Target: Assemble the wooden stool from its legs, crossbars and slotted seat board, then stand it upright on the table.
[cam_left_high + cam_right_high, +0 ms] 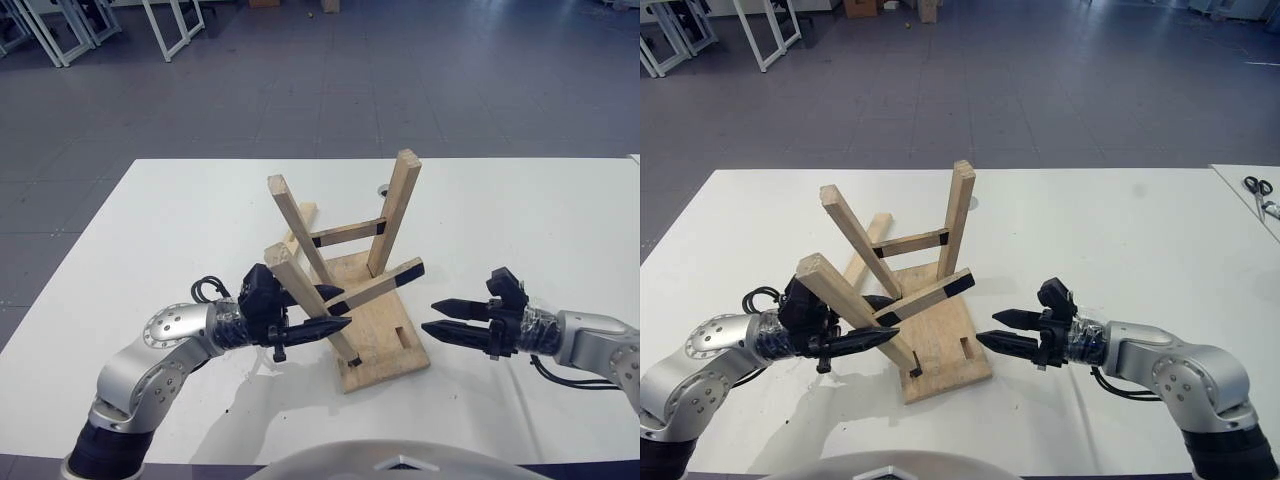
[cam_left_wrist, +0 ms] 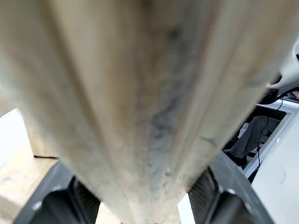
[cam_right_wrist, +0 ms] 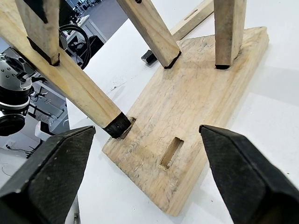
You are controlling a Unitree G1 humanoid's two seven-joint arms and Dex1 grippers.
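Lying behind the seat board, a loose leg.

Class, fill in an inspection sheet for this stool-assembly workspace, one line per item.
Surface: white table.
Job's things: seat board flat, one slot empty; crossbar joining two far legs; loose leg lying behind.
Clutter: small round object on table; scissors on neighbouring table.
Grippers: left gripper shut on near leg; right gripper open beside board.
Cables: black cable at left wrist, another at right.
Surroundings: grey floor, white frames.

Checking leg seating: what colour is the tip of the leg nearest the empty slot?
Black; the leg tip shows best in the right wrist view.
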